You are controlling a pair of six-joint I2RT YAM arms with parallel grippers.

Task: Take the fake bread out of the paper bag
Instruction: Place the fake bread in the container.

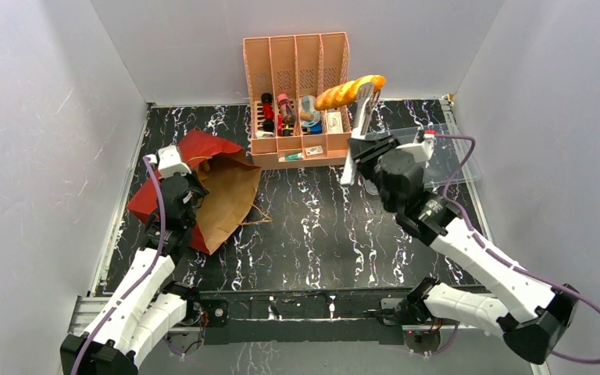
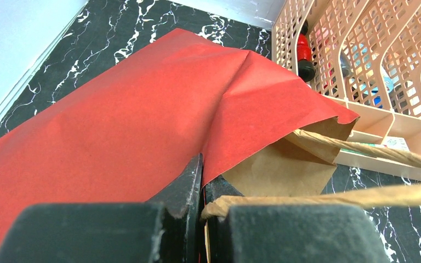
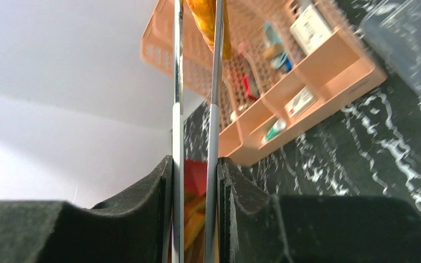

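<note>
Top external: tongs (image 1: 362,117) in the right gripper (image 1: 355,153) are pinching the baguette (image 1: 344,93) at their tips — off-centre. It is probably handling light, rigid, slippery.

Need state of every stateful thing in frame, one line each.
paper bag: on its side, edge pinched.
left end effector: shut on paper bag.
right end effector: shut on tongs.
tongs: squeezed on baguette.
baguette: held aloft, out of the bag.
organizer: slots holding small items.
clear tray: lying flat.
</note>
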